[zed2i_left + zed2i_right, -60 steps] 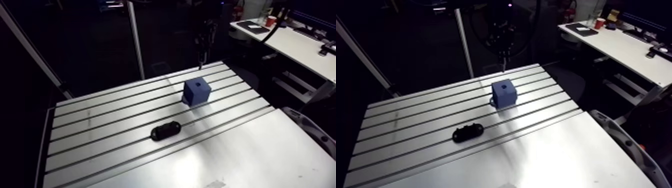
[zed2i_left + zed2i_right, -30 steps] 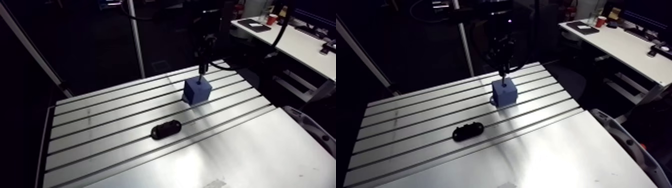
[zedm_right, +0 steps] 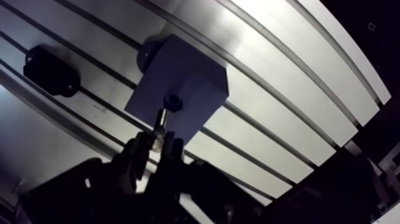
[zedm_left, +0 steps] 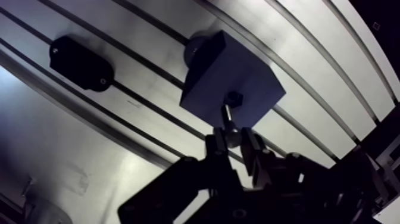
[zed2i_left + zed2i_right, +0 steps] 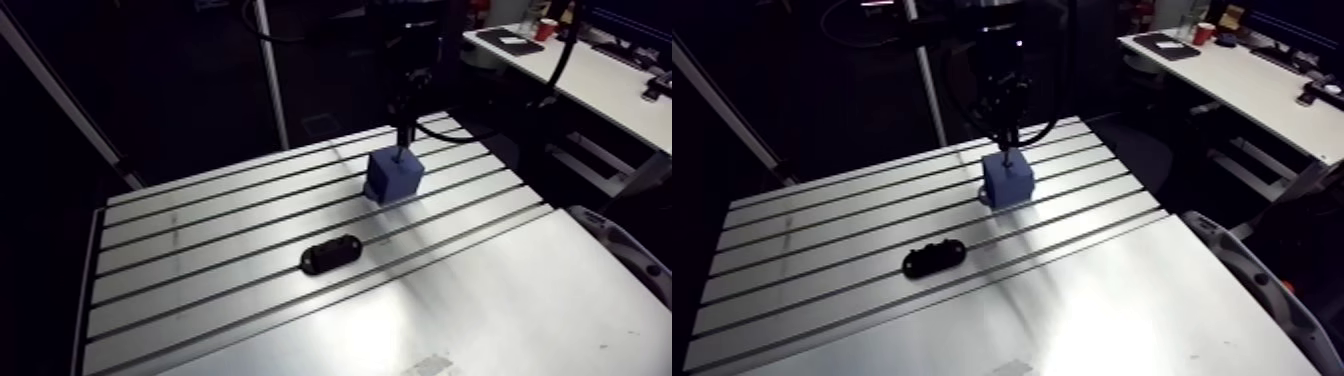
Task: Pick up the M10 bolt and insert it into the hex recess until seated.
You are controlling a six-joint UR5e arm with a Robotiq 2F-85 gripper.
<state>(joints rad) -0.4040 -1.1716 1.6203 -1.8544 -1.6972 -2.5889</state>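
My gripper (image 4: 233, 142) is closed narrowly on the M10 bolt (image 4: 227, 117), whose tip sits right at the hex recess (image 4: 236, 97) atop the blue block (image 4: 214, 68). A black oval part (image 4: 80, 62) lies well apart on the slotted table (image 4: 309, 53).

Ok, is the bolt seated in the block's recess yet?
No, the hand holds the bolt, and most of its shank shows outside the blue block's hex recess.

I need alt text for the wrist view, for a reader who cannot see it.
The gripper is shut on a bolt, whose tip points at the hex recess in a blue block. A black oval part lies apart from it on the slotted table.
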